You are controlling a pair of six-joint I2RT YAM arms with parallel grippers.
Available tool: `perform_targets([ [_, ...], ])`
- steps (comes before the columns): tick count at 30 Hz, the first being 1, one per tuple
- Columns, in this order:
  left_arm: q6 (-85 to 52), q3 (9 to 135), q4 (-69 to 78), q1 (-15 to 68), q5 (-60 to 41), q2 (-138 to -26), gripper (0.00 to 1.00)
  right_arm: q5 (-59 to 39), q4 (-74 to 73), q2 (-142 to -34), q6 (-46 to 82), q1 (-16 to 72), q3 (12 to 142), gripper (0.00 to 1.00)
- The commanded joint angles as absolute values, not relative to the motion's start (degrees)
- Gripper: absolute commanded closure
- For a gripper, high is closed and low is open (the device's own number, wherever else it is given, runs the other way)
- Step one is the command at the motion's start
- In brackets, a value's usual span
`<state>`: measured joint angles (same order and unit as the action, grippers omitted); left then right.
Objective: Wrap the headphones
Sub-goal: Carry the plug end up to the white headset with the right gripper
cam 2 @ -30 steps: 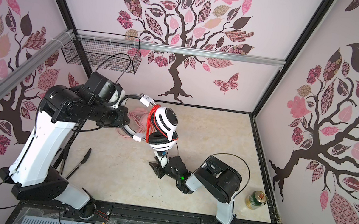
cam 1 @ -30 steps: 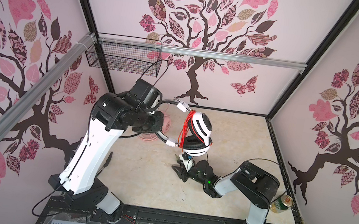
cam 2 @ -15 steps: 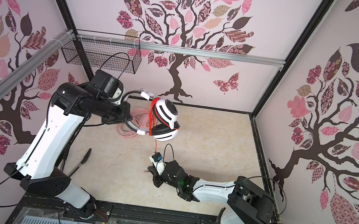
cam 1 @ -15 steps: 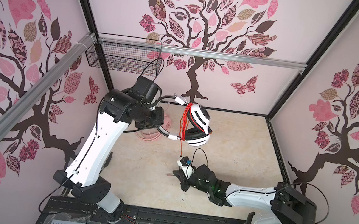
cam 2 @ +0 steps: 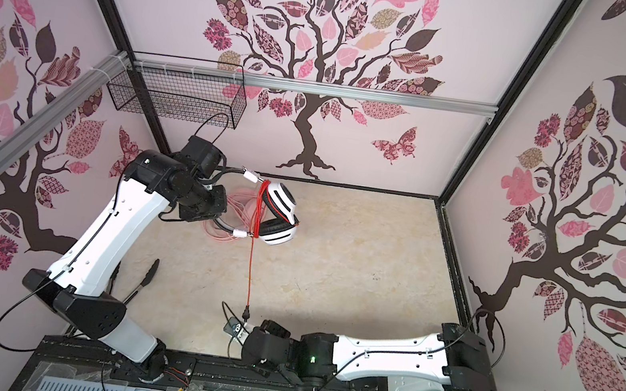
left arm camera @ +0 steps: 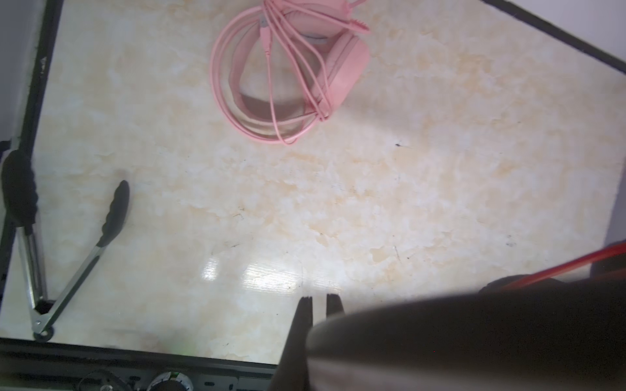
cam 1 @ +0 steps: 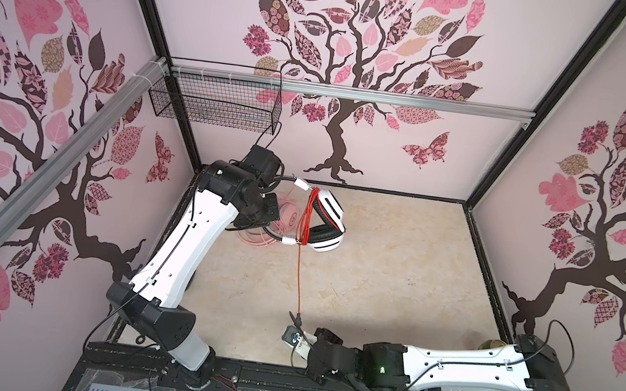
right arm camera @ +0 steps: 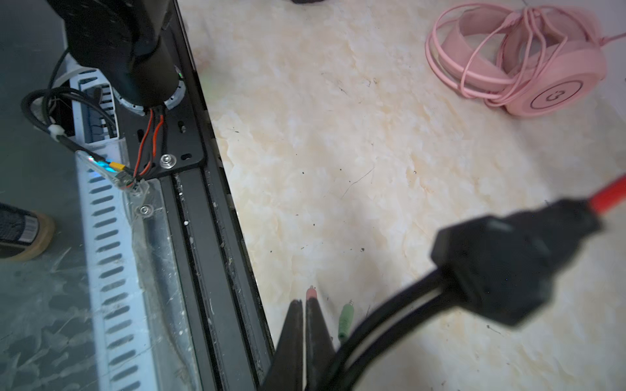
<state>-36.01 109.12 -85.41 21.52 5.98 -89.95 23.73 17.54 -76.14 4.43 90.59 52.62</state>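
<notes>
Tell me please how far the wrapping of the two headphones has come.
Done: the pink headset lies on the table with its cable coiled around it. In hand: the left gripper holds the white-and-black headset up by its headband, the orange-red cable looped several times across it; the right gripper is shut on that cable's plug end. Left: one long straight stretch of cable, not yet wound.

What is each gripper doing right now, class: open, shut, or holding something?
Left gripper: shut on the white-and-black headset, lifted off the table.
Right gripper: shut on the plug end of the orange-red cable.
</notes>
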Motion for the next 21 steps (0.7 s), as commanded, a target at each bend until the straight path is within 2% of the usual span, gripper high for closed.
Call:
perform_targets([
  [1, -37.0, 107.2, -81.8, 21.4, 9.3, -88.6, 1.0, 32.3, 32.4, -72.6, 3.9, 91.7, 58.6, 1.0],
  [5, -36.4, 103.3, -80.9, 21.3, 10.0, -86.2, 1.0, 38.4, 37.8, -70.1, 2.3, 91.7, 62.5, 1.0],
  [12, -36.1, 94.8, -82.0, 24.1, 13.8, -83.2, 1.0, 47.9, 36.9, -66.6, -7.0, 90.5, 63.8, 1.0],
  [16, -36.3, 90.9, -82.3, 29.6, 16.9, -81.7, 1.0, 46.9, 36.5, -65.4, -10.9, 85.6, 64.4, 1.0],
  [21, -33.6, 83.9, -77.8, 34.4, 10.4, -78.6, 1.0, 37.4, 27.5, -60.0, -16.7, 77.4, 58.7, 1.0],
])
